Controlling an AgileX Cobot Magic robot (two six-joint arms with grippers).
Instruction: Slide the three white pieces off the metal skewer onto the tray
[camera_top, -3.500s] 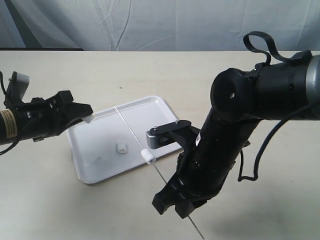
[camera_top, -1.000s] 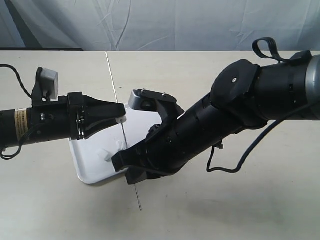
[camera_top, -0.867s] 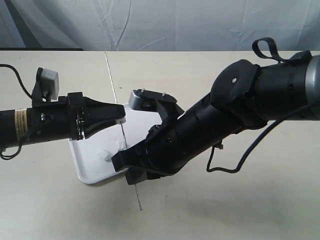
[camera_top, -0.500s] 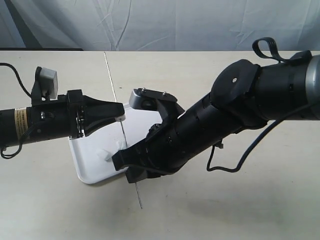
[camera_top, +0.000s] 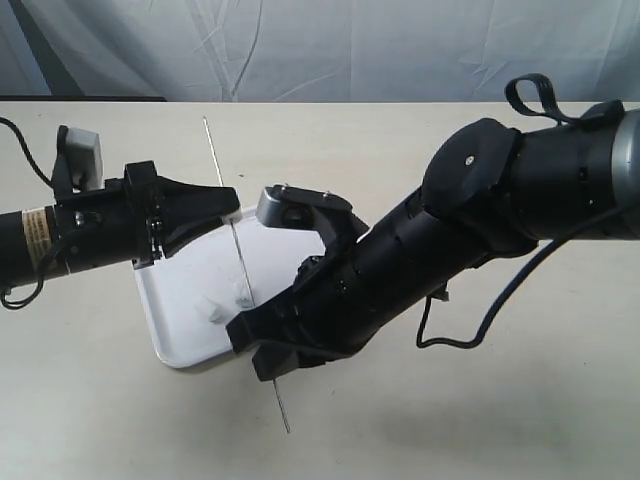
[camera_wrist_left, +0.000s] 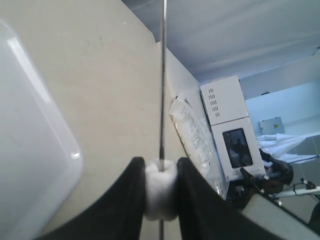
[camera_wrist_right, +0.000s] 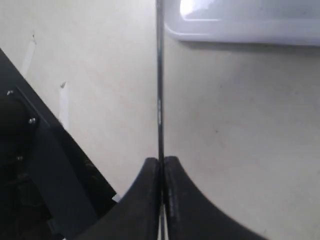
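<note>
Two black robot arms meet over a pale tabletop (camera_top: 480, 420), sharing a metal skewer (camera_top: 222, 180) that slants from a tip aimed at the far edge of the tabletop down to a tip near its near edge. The left end effector (camera_top: 228, 203), reaching in from the left edge, is clamped on a white piece (camera_wrist_left: 161, 192). The left wrist view shows the piece squeezed between two dark fingers (camera_wrist_left: 131, 205), with the rod running straight through it. The right end effector (camera_top: 270, 358), coming in from the right edge on a bulky arm, is closed tight on the skewer lower down. The right wrist view shows its fingers (camera_wrist_right: 146, 200) pressed together with only the rod between them. The tray (camera_top: 180, 345), glossy white with rounded corners, lies flat on the tabletop left of centre, under both end effectors and partly hidden by the right arm. Two white pieces (camera_top: 211, 308) rest near each other on the tray's floor, off the skewer. A tan label (camera_top: 35, 236) wraps the left arm and carries dark print too small to read. A small grey block (camera_top: 80, 152) sits on top of that arm. Beyond the tabletop, the left wrist view takes in a white cabinet-like unit (camera_wrist_left: 227, 107) with vent slots and a dark window. No writing can be read on it. A crinkled clear packet (camera_wrist_left: 192, 135) lies beside the unit.
</note>
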